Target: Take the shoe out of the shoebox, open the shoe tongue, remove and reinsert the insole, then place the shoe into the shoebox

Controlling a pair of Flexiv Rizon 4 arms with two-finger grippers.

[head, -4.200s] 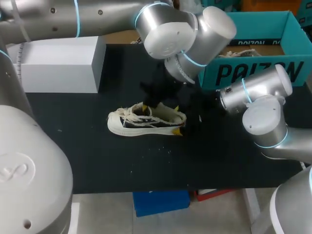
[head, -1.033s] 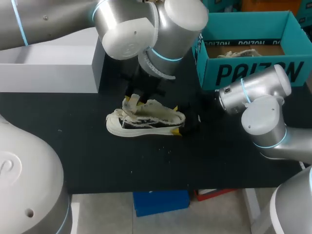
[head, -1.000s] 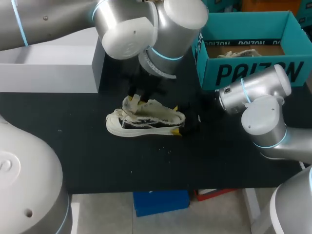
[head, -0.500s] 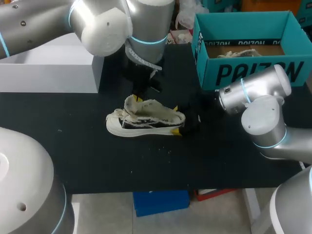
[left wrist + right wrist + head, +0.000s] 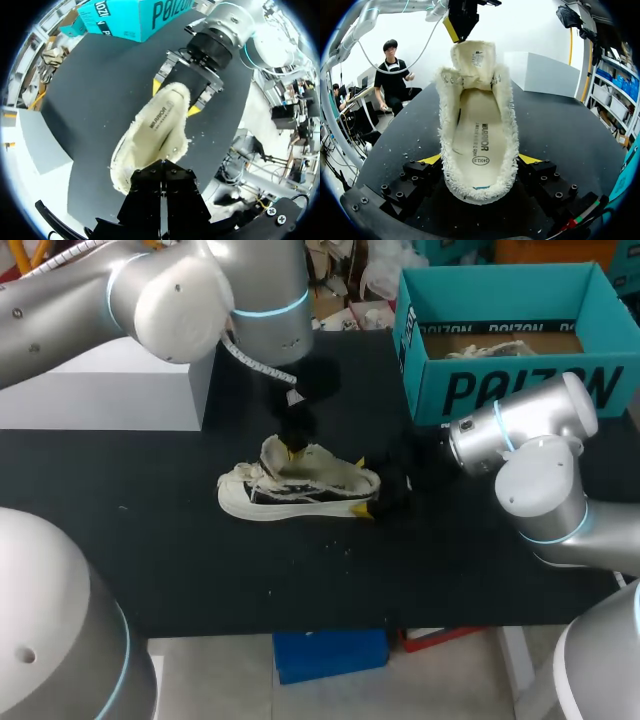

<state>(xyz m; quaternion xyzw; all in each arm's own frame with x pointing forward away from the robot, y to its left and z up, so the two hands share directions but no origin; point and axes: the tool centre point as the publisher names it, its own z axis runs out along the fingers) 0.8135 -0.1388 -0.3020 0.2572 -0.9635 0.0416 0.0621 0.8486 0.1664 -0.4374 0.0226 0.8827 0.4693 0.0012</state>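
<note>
Head view: a cream low-top sneaker (image 5: 300,488) with a black side panel sits on its sole on the black table (image 5: 200,570). Its toe points to my left, and it is well apart from the teal shoebox (image 5: 500,390) at the far right.
Shoebox: open and upright, with pale laces (image 5: 490,348) showing inside (only the head view looks in).
White box (image 5: 120,390): far left on the table, apart from the sneaker.
Left gripper (image 5: 293,447): hangs over the front of the sneaker's opening, with a yellow tip at the top edge of the shoe tongue (image 5: 272,455).
Left jaws: the left wrist view shows them together, with only a thin seam between the black fingers and the yellow tips hidden. The tongue's edge lies right at their ends. I cannot tell whether any of it is caught between them.
Right gripper (image 5: 366,486): low at the heel, with a yellow tip on either side.
Right jaws: clamped on the sneaker's heel. The right wrist view shows the yellow pads (image 5: 431,159) pressed against both frayed sides, which the head view shows only partly.
Tongue: in the right wrist view it stands upright at the front of the opening, with the left gripper just above it.
Insole (image 5: 477,135): lies flat inside the sneaker, with print on it. Both wrist views show it plainly; the head view does not.
</note>
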